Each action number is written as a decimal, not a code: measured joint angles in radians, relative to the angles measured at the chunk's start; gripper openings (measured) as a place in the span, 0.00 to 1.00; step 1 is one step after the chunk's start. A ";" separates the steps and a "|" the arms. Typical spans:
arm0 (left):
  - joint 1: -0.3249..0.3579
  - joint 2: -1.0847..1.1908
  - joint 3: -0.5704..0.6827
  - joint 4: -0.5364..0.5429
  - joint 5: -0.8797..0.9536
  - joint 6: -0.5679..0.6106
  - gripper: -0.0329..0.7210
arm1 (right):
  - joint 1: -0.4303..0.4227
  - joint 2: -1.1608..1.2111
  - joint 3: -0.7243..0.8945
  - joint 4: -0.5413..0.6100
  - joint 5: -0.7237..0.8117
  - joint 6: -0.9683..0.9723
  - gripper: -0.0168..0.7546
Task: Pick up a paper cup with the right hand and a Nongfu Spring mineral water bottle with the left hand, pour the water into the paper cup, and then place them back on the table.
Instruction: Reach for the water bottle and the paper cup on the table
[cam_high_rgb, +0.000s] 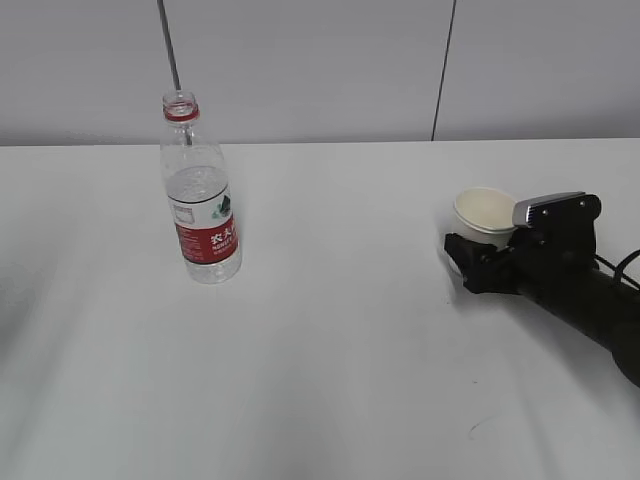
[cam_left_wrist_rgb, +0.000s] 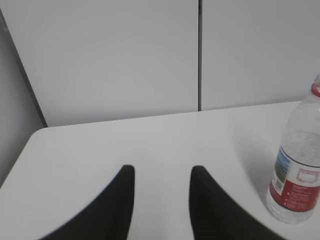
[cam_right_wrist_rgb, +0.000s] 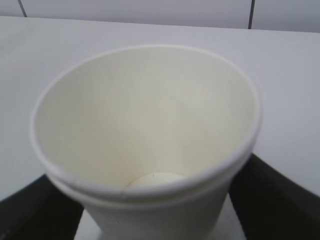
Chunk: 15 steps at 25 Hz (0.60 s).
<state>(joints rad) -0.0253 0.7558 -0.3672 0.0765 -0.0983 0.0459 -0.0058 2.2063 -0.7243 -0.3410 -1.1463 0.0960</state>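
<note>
White table (cam_high_rgb: 330, 330), upright uncapped bottle (cam_high_rgb: 200, 190); left pincer (cam_left_wrist_rgb: 162, 172) agape, right pincer (cam_high_rgb: 478, 262) around upright cup (cam_high_rgb: 484, 212).

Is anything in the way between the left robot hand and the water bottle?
Nothing visible is. In the left wrist view the black left gripper is open over bare white table, and the tall clear plastic bottle with the red label stands ahead to its right, with only empty tabletop between them.
</note>
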 joint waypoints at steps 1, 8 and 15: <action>-0.017 0.015 0.000 0.000 -0.007 -0.001 0.36 | 0.000 0.000 0.000 0.000 0.000 0.000 0.85; -0.205 0.232 0.000 0.002 -0.204 -0.001 0.37 | 0.000 0.000 0.000 0.000 0.000 0.000 0.83; -0.244 0.541 -0.001 0.004 -0.526 -0.001 0.67 | 0.000 0.000 0.000 0.000 0.000 0.002 0.82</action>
<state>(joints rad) -0.2690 1.2965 -0.3681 0.0803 -0.6248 0.0450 -0.0058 2.2063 -0.7243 -0.3410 -1.1463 0.0981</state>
